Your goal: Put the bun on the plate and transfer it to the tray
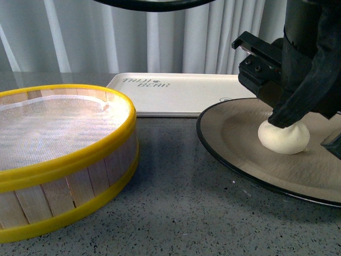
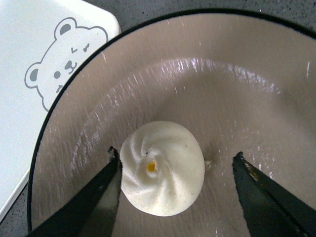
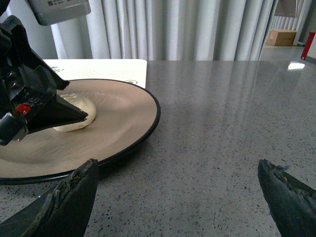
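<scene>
Grey speckled table [image 1: 176, 202] carries the plate [image 2: 237, 74], with the bun [image 2: 162, 168] on it between the left gripper's [image 2: 176, 153] spread jaws, one finger seemingly touching it, so withdrawing could drag the soft bun off-centre; the right gripper [image 3: 177, 164] hangs agape near the plate's rim.

The left arm, black and bulky, comes down from the upper right of the front view. Its left gripper [image 2: 176, 155] points straight down with its jaws parted wide. One dark finger [image 2: 96, 200] sits right at the side of the bun [image 2: 163, 170], touching or nearly so, while the other finger [image 2: 269, 195] stands well clear on the opposite side. The right gripper [image 3: 177, 165] is held low and level over the desk [image 3: 222, 123], pointing forward along its surface, with its two dark, scuffed fingertips [image 3: 69, 197] spread far apart.
</scene>
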Robot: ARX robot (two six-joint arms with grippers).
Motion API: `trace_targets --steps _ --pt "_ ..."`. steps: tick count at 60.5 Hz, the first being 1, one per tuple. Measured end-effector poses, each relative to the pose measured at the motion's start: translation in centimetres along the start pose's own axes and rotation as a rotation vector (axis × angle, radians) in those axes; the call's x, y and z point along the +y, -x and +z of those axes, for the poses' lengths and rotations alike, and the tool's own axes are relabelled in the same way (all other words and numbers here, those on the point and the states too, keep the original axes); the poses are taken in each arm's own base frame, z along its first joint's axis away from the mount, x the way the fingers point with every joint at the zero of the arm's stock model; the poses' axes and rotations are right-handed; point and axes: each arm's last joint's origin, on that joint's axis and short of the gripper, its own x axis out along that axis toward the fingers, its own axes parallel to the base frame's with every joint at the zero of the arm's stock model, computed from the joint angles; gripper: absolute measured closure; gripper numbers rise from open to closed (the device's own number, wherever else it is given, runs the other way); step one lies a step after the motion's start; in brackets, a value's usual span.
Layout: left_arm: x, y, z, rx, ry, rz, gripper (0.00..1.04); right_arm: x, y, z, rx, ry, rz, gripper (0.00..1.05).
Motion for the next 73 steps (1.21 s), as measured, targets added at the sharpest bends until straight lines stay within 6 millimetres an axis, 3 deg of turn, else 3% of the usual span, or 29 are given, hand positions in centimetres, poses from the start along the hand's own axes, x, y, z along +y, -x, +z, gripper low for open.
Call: trace_targets --steps 12,18,25,33,41,45,53,57,65,69,73 --pt "1.1 0.9 1.2 -0.05 0.069 0.004 0.05 0.0 0.0 0.0 0.0 0.0 0.0 0.09" --pt "2.2 2.2 1.9 -0.107 0.104 0.038 0.07 0.0 0.0 0.0 0.0 0.0 0.0 0.09" --pt "4.2 5.6 2.7 -0.229 0.16 0.116 0.07 0.0 0.0 0.0 0.0 0.0 0.0 0.09" --pt "6.8 11.1 1.5 -0.341 0.227 0.225 0.07 0.0 0.0 0.0 0.0 0.0 0.0 0.09" --pt "9.1 17.5 -4.1 -0.353 0.306 0.343 0.07 0.0 0.0 0.0 0.0 0.0 0.0 0.09" --pt "9.1 19.1 -6.9 -0.328 0.324 0.368 0.07 0.0 0.0 0.0 0.0 0.0 0.0 0.09" --pt "8.7 21.0 -10.1 -0.327 0.378 0.389 0.08 0.0 0.0 0.0 0.0 0.0 0.0 0.09" --pt "8.6 22.1 -13.7 -0.468 0.537 0.637 0.26 0.0 0.0 0.0 0.0 0.0 0.0 0.09" --pt "7.2 22.5 -23.3 -0.495 0.605 0.694 0.6 0.0 0.0 0.0 0.0 0.0 0.0 0.09" --pt "6.5 22.1 -25.5 -0.483 0.615 0.7 0.74 0.0 0.0 0.0 0.0 0.0 0.0 0.09" --pt "6.1 21.9 -26.4 -0.488 0.617 0.697 0.85 0.0 0.0 0.0 0.0 0.0 0.0 0.09"
